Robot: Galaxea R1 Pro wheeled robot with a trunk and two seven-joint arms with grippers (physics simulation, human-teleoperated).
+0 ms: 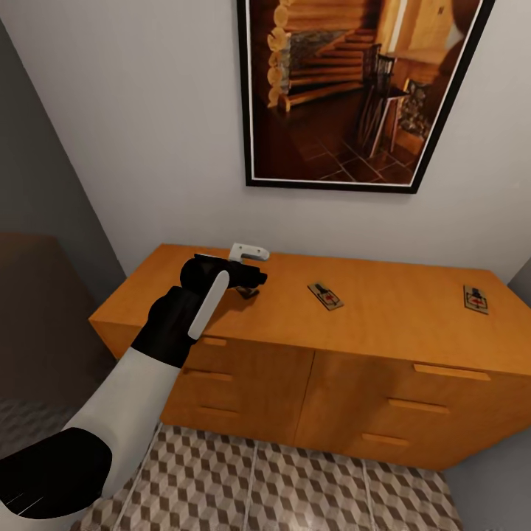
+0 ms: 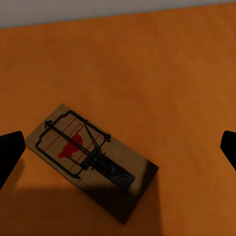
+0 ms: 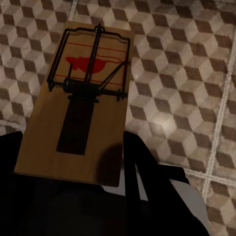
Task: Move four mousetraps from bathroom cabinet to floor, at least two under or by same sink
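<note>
On the orange-brown cabinet (image 1: pixel 402 324) two mousetraps lie flat, one near the middle (image 1: pixel 326 296) and one at the right end (image 1: pixel 476 299). My left gripper (image 1: pixel 248 283) hovers over the cabinet top's left part. In the left wrist view it (image 2: pixel 118 150) is open, its dark fingertips (image 2: pixel 10 153) wide apart on either side of a third mousetrap (image 2: pixel 91 157) lying on the wood. My right gripper (image 3: pixel 73 169) is shut on another mousetrap (image 3: pixel 81 103), holding its near end above the cube-patterned bathroom floor (image 3: pixel 187 64). The sink is out of view.
A large framed picture (image 1: pixel 361 88) hangs on the white wall above the cabinet. A grey wall and a dark low surface (image 1: pixel 37 310) stand to the left. Patterned floor tiles (image 1: pixel 295 487) run along the cabinet's drawer fronts.
</note>
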